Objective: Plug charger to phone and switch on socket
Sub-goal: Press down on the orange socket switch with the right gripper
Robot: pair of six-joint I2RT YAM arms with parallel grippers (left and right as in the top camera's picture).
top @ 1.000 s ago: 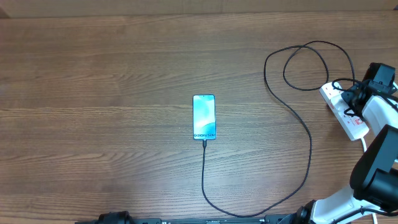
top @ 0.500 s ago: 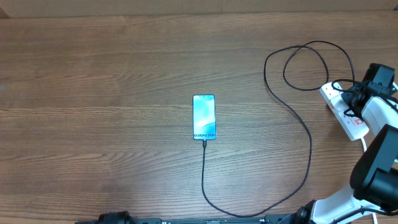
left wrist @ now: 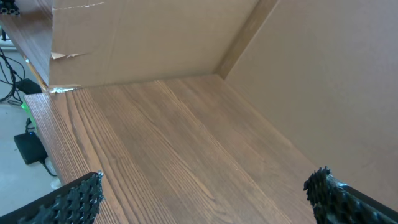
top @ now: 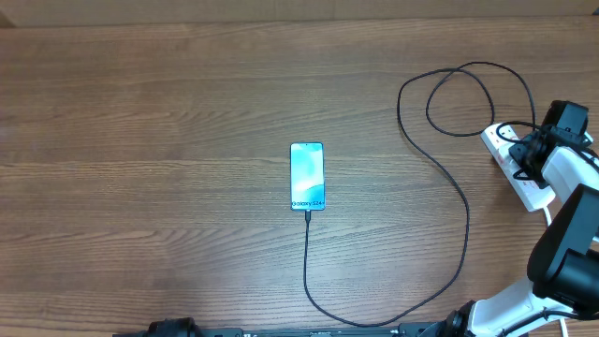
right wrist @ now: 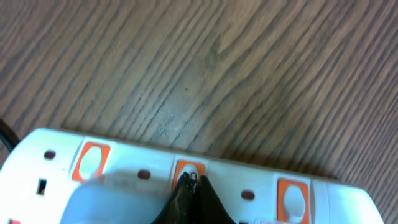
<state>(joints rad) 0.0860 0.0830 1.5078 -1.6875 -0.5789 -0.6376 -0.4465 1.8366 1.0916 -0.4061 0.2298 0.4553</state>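
Nearest, the left tool [left wrist: 202, 190] hangs spread above the counter [top: 140, 187]. The charger [top: 306, 262] runs up from the near edge into the near end of the phone [top: 307, 176], which lies face up. Far right of the phone, the right tool [right wrist: 189, 185], pressed together, touches the middle orange switch [right wrist: 188, 167] on the socket [right wrist: 124, 180].
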